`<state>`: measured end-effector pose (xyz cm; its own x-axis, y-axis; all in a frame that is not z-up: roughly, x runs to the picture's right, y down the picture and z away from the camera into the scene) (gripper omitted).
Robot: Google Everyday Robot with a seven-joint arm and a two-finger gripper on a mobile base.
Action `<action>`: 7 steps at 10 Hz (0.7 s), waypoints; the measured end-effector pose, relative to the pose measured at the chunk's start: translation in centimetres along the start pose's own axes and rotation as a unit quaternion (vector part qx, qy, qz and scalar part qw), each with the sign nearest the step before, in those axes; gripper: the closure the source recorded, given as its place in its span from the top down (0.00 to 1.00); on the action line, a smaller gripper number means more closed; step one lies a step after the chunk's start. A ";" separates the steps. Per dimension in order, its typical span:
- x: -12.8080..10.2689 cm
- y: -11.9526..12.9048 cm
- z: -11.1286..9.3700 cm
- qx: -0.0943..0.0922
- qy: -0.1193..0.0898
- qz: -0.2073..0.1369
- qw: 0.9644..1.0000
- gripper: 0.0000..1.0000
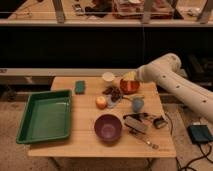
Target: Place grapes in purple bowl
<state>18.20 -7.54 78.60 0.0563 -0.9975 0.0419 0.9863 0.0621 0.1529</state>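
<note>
The scene is lit dimly and warmly from above, and the wooden table [85,116] is given a yellowish cast. The strongest light is caught by the white arm [167,70], whose upper side is bright while its underside is shaded. The gripper [128,79], held over the orange bowl [129,88] near the table's far edge, is dimly lit. A soft sheen is seen on the green tray [42,117]. The purple bowl [108,127] is darkened inside by shadow.

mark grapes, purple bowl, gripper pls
grapes [113,92]: camera view, middle of the cluster.
purple bowl [108,128]: camera view, bare inside wall.
gripper [127,78]: camera view, its tip, above the orange-red bowl [131,90].
</note>
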 end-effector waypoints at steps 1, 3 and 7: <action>1.2 0.4 1.2 0.004 0.002 0.021 1.000 0.80; 2.0 0.7 2.6 0.018 -0.018 0.038 0.999 0.80; 1.9 -0.3 5.1 0.022 -0.131 0.034 0.991 0.80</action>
<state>17.18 -9.28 83.62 0.0754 -0.9484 0.3080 0.9736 0.1368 0.1828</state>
